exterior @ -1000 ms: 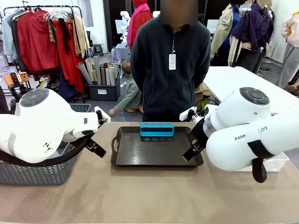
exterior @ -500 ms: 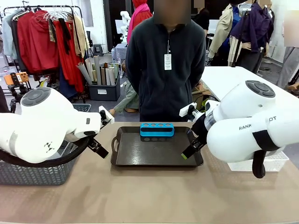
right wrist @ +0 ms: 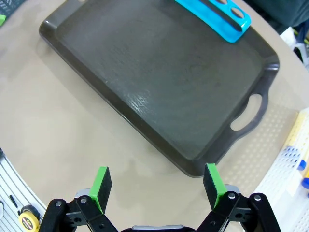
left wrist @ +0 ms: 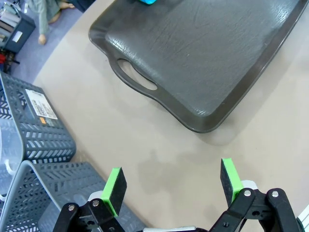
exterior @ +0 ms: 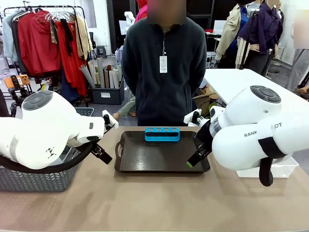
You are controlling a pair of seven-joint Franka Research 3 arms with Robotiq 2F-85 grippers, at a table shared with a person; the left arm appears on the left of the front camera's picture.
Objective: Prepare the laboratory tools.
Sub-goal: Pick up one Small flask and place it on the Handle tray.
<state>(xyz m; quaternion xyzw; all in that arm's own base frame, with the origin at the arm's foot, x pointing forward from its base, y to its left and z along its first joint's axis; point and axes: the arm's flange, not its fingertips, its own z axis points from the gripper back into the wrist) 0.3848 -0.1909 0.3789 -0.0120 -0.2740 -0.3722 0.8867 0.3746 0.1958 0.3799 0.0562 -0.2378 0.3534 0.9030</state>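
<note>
A: Starting with the left gripper (left wrist: pixel 172 181)?

B: Spread wide at the bottom of its wrist view, green pads (left wrist: pixel 115 184) far apart, gripping nothing. Hanging over bare table (left wrist: pixel 159 150), just short of the dark tray (left wrist: pixel 203 53) (handle cut-out turned toward it). Close to the grey baskets (left wrist: pixel 43 140) at the left edge.

A: And the right gripper (right wrist: pixel 157 181)?

B: Likewise released, holding nothing. Poised at bottom centre of its own view, over the table just off the tray's near corner. In the front view, low beside the tray's right rim.

A: Anything on the tray?

B: A blue rack (exterior: pixel 162 134) with four round holes, set along the far edge, centre of the front view.

A: Whereabouts of the lab things?

B: Hard to tell. Spotted a couple of blue caps (right wrist: pixel 303 166) inside the white basket (right wrist: pixel 294 130) at the right edge of the right wrist view. Too small and cropped to say more.

A: And across the table?

B: Seeing a person (exterior: pixel 163 72) in a dark fleece at upper centre of the front view, standing close to the far edge, arms tucked behind the back.
</note>
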